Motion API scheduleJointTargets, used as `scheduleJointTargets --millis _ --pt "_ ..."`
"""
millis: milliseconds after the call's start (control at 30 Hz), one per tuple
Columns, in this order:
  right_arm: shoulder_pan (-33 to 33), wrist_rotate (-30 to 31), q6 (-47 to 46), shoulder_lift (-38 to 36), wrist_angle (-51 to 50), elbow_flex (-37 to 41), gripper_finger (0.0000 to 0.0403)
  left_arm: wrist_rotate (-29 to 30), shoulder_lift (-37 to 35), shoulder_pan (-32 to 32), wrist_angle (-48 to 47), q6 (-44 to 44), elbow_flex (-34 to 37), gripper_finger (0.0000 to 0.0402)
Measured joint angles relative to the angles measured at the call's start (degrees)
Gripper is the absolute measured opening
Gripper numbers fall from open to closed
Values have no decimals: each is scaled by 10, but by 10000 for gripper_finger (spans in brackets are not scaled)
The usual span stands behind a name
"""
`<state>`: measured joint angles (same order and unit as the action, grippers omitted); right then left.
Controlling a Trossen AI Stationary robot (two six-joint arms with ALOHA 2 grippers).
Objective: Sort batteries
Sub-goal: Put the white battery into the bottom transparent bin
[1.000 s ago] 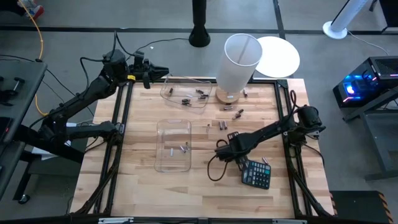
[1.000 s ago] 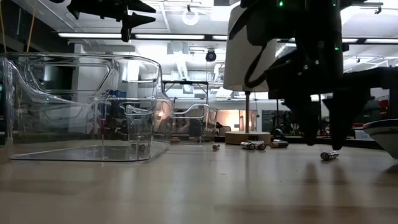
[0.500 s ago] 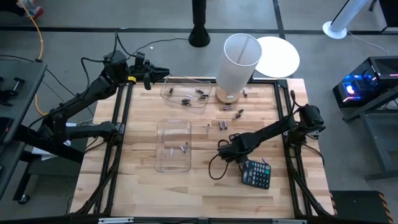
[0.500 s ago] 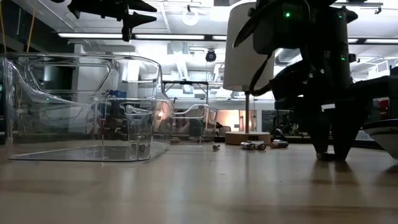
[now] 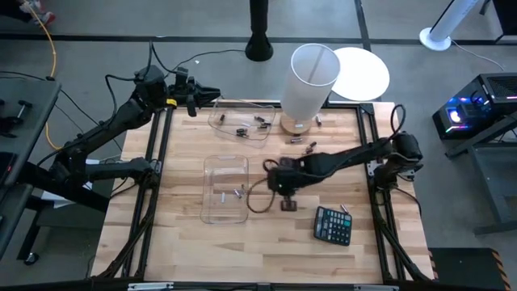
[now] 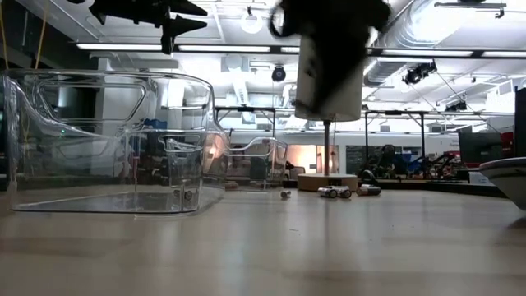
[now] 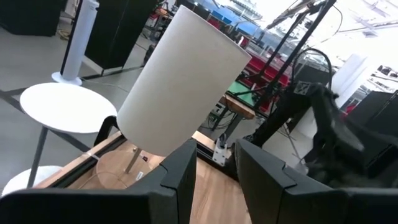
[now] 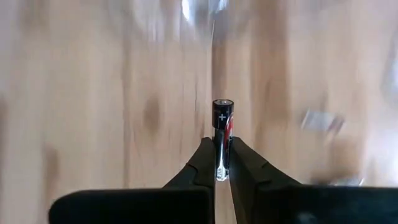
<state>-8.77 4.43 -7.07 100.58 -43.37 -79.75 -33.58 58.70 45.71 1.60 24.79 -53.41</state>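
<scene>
Right gripper (image 8: 221,163) jaws are pinched shut on one dark battery (image 8: 222,127), plus end sticking out past the fingertips (image 8: 205,163); the wrist view shows the cell held lengthwise between them above the wooden desk (image 5: 186,242). From above, the right gripper (image 5: 277,175) sits just beside the near clear bin (image 5: 225,189), between that bin and the black calculator (image 5: 332,225). Near clear bin has a couple of batteries (image 5: 237,192) lying in it. The far clear bin (image 5: 240,124), beyond the near bin and next to the white lamp (image 5: 308,79), holds several more cells (image 5: 242,130). Loose batteries (image 5: 302,142) lie on the desk between the near bin and the lamp base, and one cell (image 5: 345,208) lies by the calculator. Left gripper (image 5: 212,94) hangs off the desk's far corner beside the far bin, jaws partly open, holding nothing; its wrist view looks past its fingers (image 7: 180,177) at the lamp (image 7: 180,93).
</scene>
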Motion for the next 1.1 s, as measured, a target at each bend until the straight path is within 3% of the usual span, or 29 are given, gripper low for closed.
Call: scheduleJointTargets --millis 367,700,767,933,1100 --pt "15 -34 49 64 181 -105 20 0 0 0 -1 -10 0 106" --pt "24 -44 26 129 185 -155 136 0 0 0 -2 -9 0 106" --pt "24 -38 18 130 144 -169 159 0 0 0 -2 -9 0 106" --pt "26 -34 -78 119 -113 -208 179 -1 0 0 -2 -10 0 106" --pt "-20 -30 -129 69 -245 -141 181 -1 0 0 -1 -10 0 106"
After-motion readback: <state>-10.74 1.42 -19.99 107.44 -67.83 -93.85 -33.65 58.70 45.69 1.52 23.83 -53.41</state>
